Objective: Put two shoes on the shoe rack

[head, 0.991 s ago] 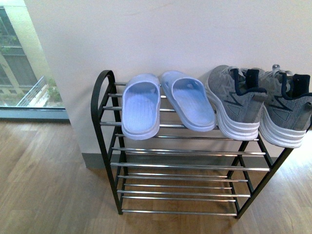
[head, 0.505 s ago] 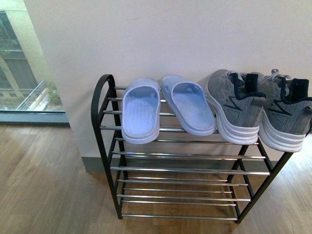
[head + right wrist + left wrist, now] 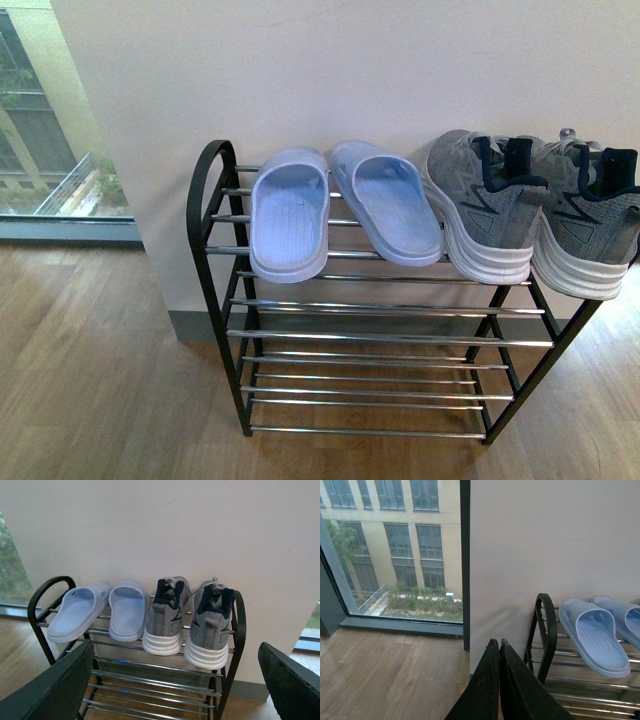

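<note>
Left end effector (image 3: pixel 498 647) pinched closed, right end effector (image 3: pixel 175 680) spread wide, both facing shoe rack (image 3: pixel 215 260).

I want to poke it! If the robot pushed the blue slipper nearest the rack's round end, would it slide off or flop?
Probably slides easily: the slipper looks smooth and rests only on thin chrome rods of the shoe rack. Its toe already overhangs the front rod, so it might tip off. It looks like moulded rubber, likely light and bendy.
</note>
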Robot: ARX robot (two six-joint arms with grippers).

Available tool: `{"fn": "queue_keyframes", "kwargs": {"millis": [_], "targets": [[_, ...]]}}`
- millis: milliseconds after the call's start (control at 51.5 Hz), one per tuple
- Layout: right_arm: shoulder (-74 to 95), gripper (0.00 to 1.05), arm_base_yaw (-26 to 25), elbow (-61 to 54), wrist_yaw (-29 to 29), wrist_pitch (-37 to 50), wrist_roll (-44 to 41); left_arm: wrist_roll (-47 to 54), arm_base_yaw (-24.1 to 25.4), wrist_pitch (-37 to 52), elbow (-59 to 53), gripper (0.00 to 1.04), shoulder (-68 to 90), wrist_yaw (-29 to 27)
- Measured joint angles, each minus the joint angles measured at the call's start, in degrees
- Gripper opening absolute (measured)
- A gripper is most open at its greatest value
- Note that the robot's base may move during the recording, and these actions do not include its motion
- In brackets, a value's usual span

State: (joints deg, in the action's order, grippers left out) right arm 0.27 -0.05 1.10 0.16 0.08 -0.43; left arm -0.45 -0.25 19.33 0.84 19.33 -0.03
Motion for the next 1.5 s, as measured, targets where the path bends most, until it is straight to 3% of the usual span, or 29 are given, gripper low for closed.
{"fn": "queue_keyframes", "kwargs": {"millis": [486,602,836,1049,1069,1244,1496], "targets": [[0.0,0.95,0.0,0.0,0.0,0.0,0.0,0.0,0.0,-9.1,0.0,0.01,-9.2,0.0],[0.0,0.95,0.0,0.0,0.0,0.0,0.0,0.0,0.0,-18.8,0.0,0.01,-17.4,0.0],[0.0,0.95,0.0,0.0,0.0,0.0,0.0,0.0,0.1,-19.3,0.0,0.01,-18.4,0.0],[0.0,0.95,0.0,0.0,-0.1,0.0,0.0,0.0,0.1,-19.3,0.0,0.39,-18.4,0.0],[0.0,0.95,0.0,0.0,-0.1,0.0,0.0,0.0,0.1,-19.3,0.0,0.64,-18.4,0.0],[0.0,0.95,0.0,0.0,-0.1,0.0,0.0,0.0,0.1,-19.3,0.0,0.96,-18.4,0.0],[0.0,0.95,0.0,0.0,-0.1,0.0,0.0,0.1,0.1,-19.3,0.0,0.95,-18.4,0.0]]}}
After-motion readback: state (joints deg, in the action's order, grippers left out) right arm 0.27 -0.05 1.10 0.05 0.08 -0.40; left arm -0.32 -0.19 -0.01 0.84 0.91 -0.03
